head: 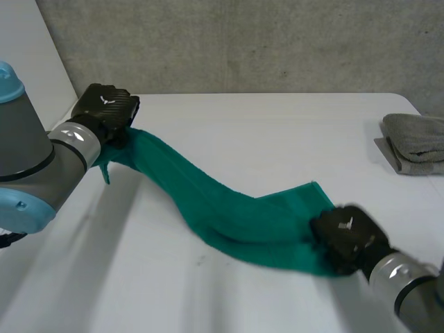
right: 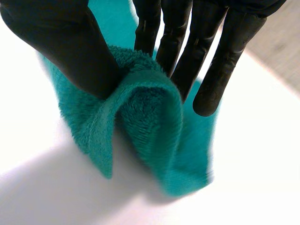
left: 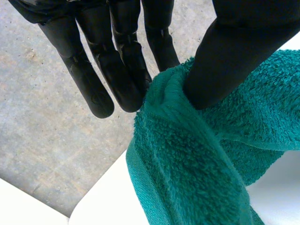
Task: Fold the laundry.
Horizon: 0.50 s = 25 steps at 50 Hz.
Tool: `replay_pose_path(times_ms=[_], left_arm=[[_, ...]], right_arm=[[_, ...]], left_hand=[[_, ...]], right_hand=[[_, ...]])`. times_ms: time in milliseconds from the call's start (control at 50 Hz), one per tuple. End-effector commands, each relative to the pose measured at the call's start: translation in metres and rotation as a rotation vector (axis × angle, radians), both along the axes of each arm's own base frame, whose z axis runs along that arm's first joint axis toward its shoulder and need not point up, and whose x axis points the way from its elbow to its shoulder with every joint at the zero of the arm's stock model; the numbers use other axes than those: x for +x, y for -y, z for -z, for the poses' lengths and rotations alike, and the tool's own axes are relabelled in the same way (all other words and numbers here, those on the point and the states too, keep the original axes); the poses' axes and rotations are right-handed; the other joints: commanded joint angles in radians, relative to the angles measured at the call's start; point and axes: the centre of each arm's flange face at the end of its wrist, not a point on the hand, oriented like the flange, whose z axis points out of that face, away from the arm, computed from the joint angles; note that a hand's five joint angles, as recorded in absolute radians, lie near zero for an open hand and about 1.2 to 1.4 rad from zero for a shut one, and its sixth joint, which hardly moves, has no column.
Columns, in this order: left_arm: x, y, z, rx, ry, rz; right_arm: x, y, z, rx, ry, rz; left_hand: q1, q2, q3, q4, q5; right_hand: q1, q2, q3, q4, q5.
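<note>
A green towel stretches in a sagging band across the white table, from the far left to the near right. My left hand holds one end raised at the far left; in the left wrist view its thumb pinches a bunched fold of the towel against the fingers. My right hand sits on the other end near the front right. In the right wrist view its thumb and fingers pinch a raised fold of the towel just above the table.
A folded grey towel lies at the table's far right edge. A concrete wall runs behind the table. Bare table surface lies in front of and behind the green towel.
</note>
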Motion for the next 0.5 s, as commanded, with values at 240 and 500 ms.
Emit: replay_pose_path(times_ms=[240,500], left_arm=[[0.024,-0.065,-0.033,0.128,-0.014,-0.009],[0.024,-0.051,0.002,0.211,0.017,-0.027]], right_arm=[[-0.007,0.017,-0.137,-0.186,-0.108,-0.068],[0.001,0.027,-0.067,0.168,-0.028,-0.032]], left_hand=[[0.281,0.206,0.203,0.198,0.273],[0.281,0.206,0.203,0.198,0.273]], right_hand=[[0.694,0.233,0.217,0.209,0.23],[-0.353,-0.814,-0.83,-0.837,-0.817]])
